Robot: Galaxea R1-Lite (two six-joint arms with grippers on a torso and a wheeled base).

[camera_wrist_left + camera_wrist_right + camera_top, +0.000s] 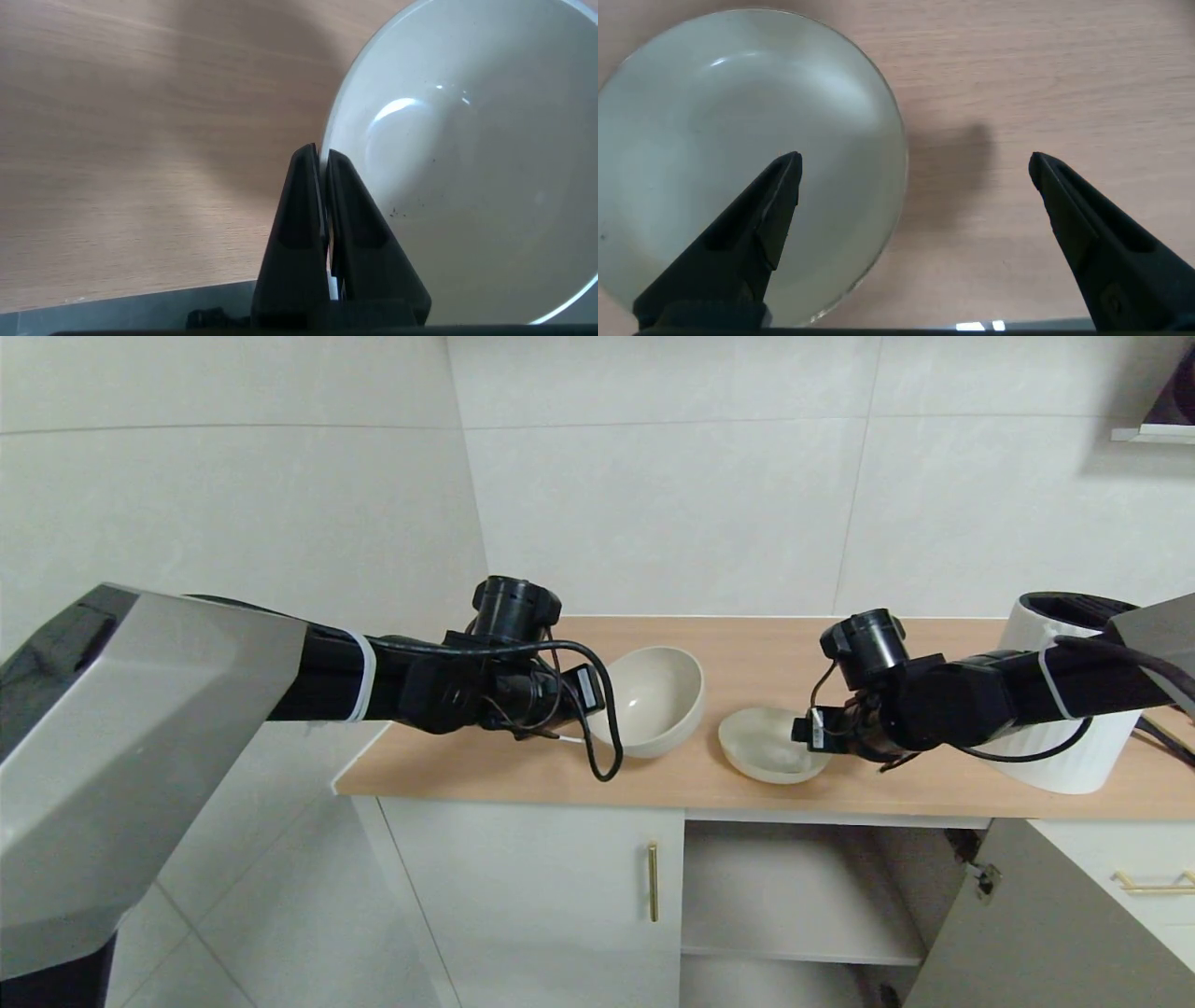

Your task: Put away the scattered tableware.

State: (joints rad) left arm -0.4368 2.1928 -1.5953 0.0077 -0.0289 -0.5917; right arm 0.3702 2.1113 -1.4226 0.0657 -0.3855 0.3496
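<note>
A cream bowl [658,698] stands tilted on the wooden counter [747,653], its opening turned toward my left arm. My left gripper [322,154] is shut on the bowl's [467,168] near rim, one finger inside and one outside; in the head view the left gripper [596,707] is at the bowl's left edge. A shallow pale dish [767,744] lies flat to the right of the bowl. My right gripper [910,168] hangs open just above the dish [738,140], one finger over it and the other over bare wood; the head view puts the right gripper [810,739] at the dish's right edge.
A tall white ribbed container [1074,728] stands on the counter at the right, behind my right arm. Below the counter a cabinet door [1036,924] hangs open, showing a white shelf [794,952]. A closed door with a gold handle [653,882] is left of it.
</note>
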